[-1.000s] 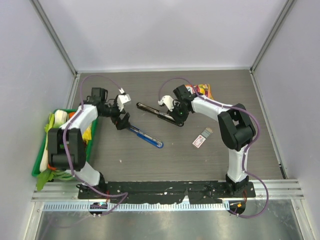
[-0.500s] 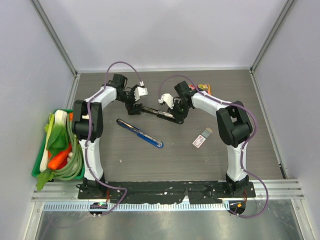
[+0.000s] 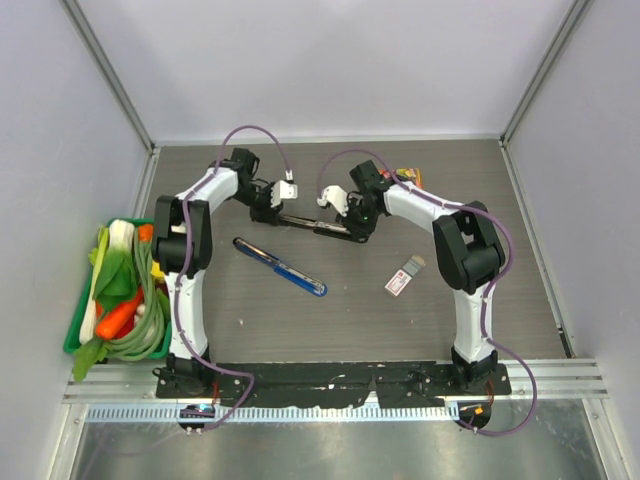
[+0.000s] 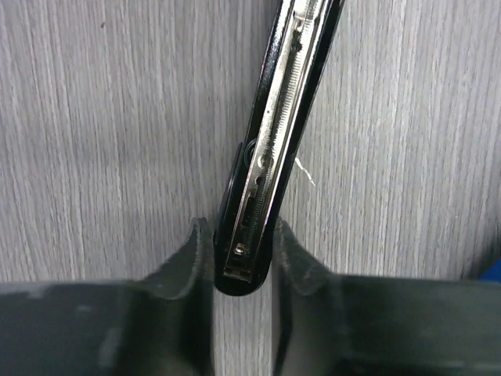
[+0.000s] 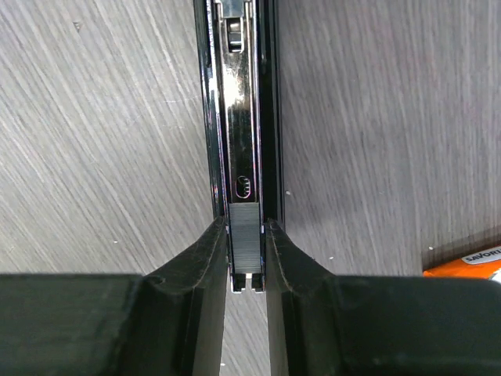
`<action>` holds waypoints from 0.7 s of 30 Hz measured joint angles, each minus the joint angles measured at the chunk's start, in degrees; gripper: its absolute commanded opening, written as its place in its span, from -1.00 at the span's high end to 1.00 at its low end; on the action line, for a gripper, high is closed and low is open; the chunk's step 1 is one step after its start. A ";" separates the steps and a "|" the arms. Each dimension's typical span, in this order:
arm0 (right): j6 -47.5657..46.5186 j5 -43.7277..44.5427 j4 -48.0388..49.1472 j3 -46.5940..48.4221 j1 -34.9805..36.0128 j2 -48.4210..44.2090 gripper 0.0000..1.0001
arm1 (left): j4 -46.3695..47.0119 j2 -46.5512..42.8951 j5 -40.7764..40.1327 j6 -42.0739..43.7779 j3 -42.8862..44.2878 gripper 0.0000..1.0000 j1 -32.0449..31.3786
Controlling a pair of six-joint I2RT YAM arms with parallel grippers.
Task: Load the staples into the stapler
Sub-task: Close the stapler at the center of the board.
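Left hand (image 4: pixel 241 233) pinches stapler (image 4: pixel 282 133) tip; right hand (image 5: pixel 245 229) pinches other end; orange bag (image 5: pixel 470 263) reads "SAVO…".

Black stapler (image 3: pixel 312 223) with silvery inside, grey staples (image 5: pixel 246 235), grey wood-grain table (image 3: pixel 400 330).

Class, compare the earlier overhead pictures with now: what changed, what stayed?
The left tool moved from over the blue stapler, outward and rightward, and closed on the left end of the slim black stapler. The right tool kept gripping its other end; blue stapler and white-and-red box stayed put.
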 measured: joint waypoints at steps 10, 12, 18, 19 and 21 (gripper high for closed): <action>-1.31 0.20 -0.11 0.98 -0.59 0.81 0.70 | 0.00 -0.37 0.31 -2.80 0.11 1.00 0.00; -1.29 0.22 -0.31 1.18 -0.59 0.92 0.70 | 0.15 -0.66 0.74 -4.92 0.24 1.00 0.00; -1.27 0.94 -1.20 2.29 -0.42 1.60 0.70 | 0.87 -3.82 1.33 -12.07 0.63 1.00 -0.61; -1.25 1.16 -1.42 2.54 -0.42 1.77 0.70 | 1.38 -4.90 1.53 -13.53 0.63 1.00 -0.92; -1.05 1.44 -1.81 2.95 -0.50 2.05 0.70 | 2.58 -6.86 2.10 -16.26 0.63 1.00 -1.66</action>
